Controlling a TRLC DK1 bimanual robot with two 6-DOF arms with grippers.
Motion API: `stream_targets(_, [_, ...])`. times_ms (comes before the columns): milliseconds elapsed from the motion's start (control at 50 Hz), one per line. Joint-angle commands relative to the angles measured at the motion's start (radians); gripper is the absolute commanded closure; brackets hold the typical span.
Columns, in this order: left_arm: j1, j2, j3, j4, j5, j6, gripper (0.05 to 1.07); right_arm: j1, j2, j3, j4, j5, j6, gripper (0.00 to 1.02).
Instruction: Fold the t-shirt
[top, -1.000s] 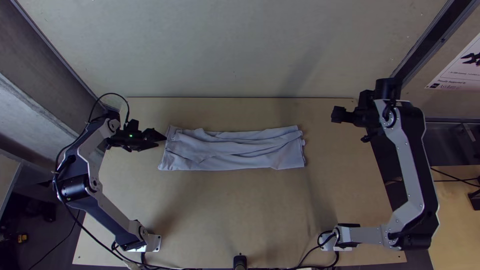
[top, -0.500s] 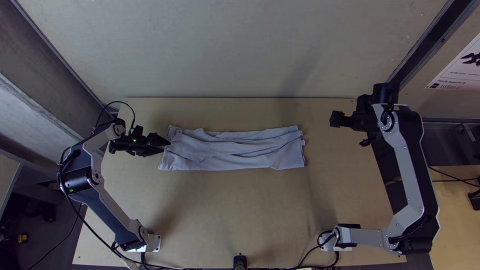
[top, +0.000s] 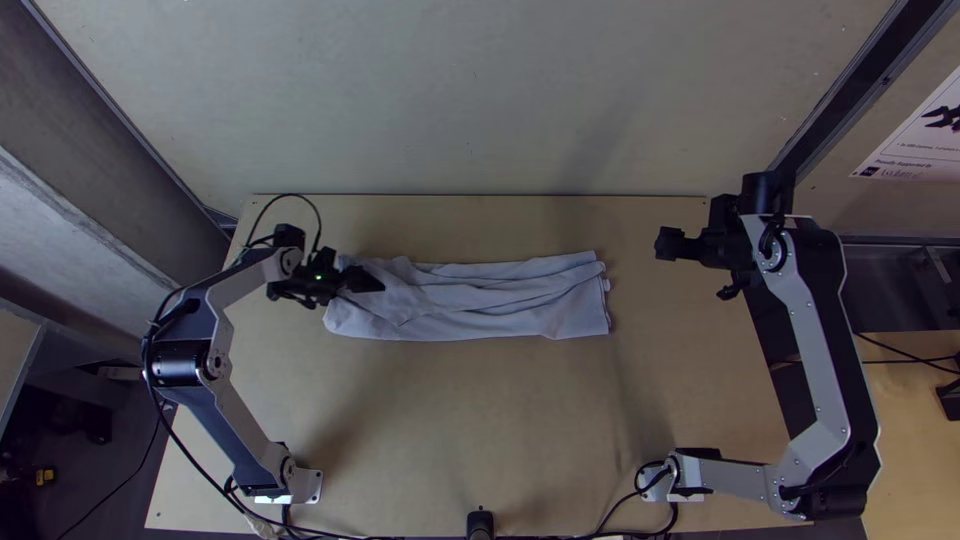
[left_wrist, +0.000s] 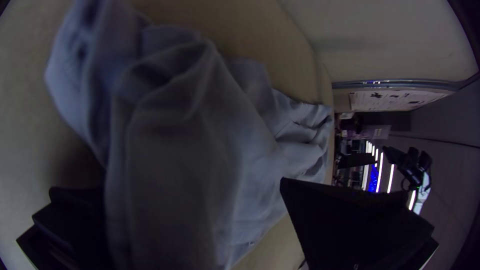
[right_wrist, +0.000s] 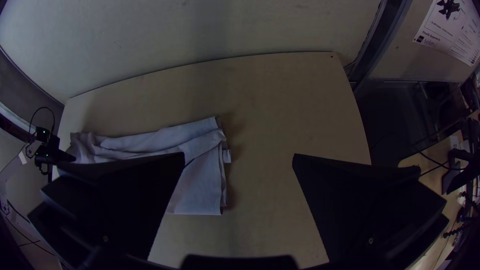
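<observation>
The t-shirt (top: 490, 300) is laid across the table (top: 480, 420) as a long strip – its axis runs away from the left hand (top: 368, 280), spread over the nearer end. Farther off, the right hand (top: 668, 244) is spread too; a lengthwise fold seems intended.

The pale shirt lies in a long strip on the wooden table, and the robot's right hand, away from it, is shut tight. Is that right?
Not quite: the right hand is open, its fingers wide apart in the right wrist view. The pale shirt does lie in a long strip on the wooden table, away from that hand.
</observation>
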Motion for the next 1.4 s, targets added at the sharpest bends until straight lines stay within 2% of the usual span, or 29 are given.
stream_targets(0, [-0.066,0.06,-0.065,0.019,-0.113,-0.1,0.09,0.014,-0.044,-0.032,0.002,-0.005,0.023,0.03])
stream_targets(60, [-0.078,0.063,-0.062,0.019,-0.168,-0.129,0.13,0.014,-0.053,-0.038,0.002,-0.005,0.026,0.03])
stream_targets(100, [-0.083,0.063,-0.061,0.021,-0.211,-0.151,0.26,0.014,-0.059,-0.044,0.003,-0.005,0.027,0.03])
stream_targets(120, [-0.084,0.06,-0.061,0.019,-0.217,-0.154,0.37,0.014,-0.062,-0.049,0.005,-0.005,0.027,0.03])
stream_targets(220, [-0.07,0.017,-0.074,0.054,-0.276,-0.174,1.05,0.016,-0.079,-0.075,0.005,-0.005,0.029,0.03])
stream_targets(320, [-0.051,-0.015,-0.071,0.039,-0.286,-0.169,1.04,0.019,-0.096,-0.102,0.006,-0.005,0.046,0.03])
stream_targets(400, [-0.04,-0.058,-0.068,0.019,-0.352,-0.151,1.04,0.025,-0.113,-0.134,0.028,-0.005,0.053,0.03])
stream_targets(520, [0.005,-0.126,-0.045,-0.018,-0.415,-0.079,1.04,0.048,-0.142,-0.191,0.088,-0.003,0.073,0.03])
stream_targets(920, [0.29,-0.138,0.136,-0.151,-0.605,0.303,1.04,0.08,-0.16,-0.299,0.241,0.032,0.116,0.03])
stream_targets(1120, [0.413,-0.11,0.232,-0.19,-0.659,0.444,1.04,0.083,-0.157,-0.325,0.27,0.043,0.122,0.03])
stream_targets(1380, [0.394,-0.153,0.32,-0.231,-0.886,0.524,1.04,0.106,-0.156,-0.335,0.29,0.063,0.124,0.03])
